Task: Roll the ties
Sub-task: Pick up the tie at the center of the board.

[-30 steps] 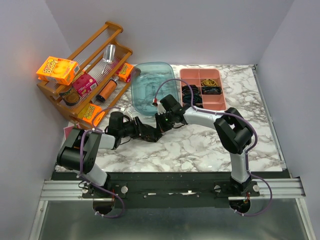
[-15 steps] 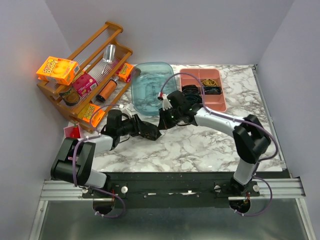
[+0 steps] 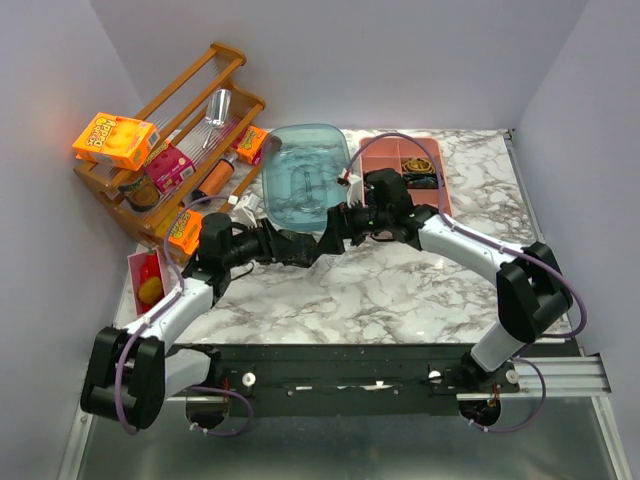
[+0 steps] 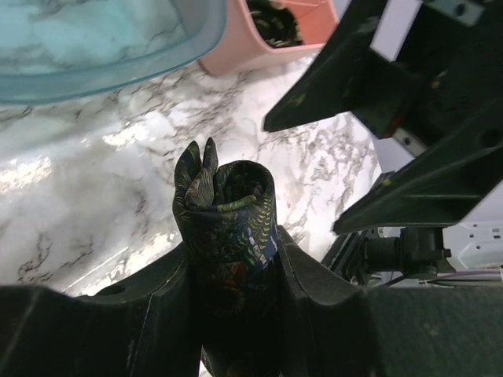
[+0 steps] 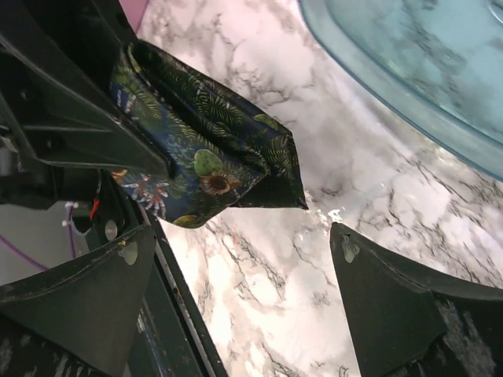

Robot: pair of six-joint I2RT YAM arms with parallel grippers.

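Both arms have stretched away from the near edge, carrying the dark navy leaf-print fabric tie [image 4: 226, 212], loosely folded, above mid-worktop toward the translucent teal plastic tub [image 3: 300, 180] by the far edge. The left gripper [image 4: 232, 245] clamps the tie. The right gripper [image 5: 240, 236] stands spread beside it, holding nothing. Rolling looks unfinished, and gripping the tie's free end seems next.

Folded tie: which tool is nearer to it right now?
Left. The left tool is shut on the folded tie; the right tool is open, facing the tie's free end without touching it.
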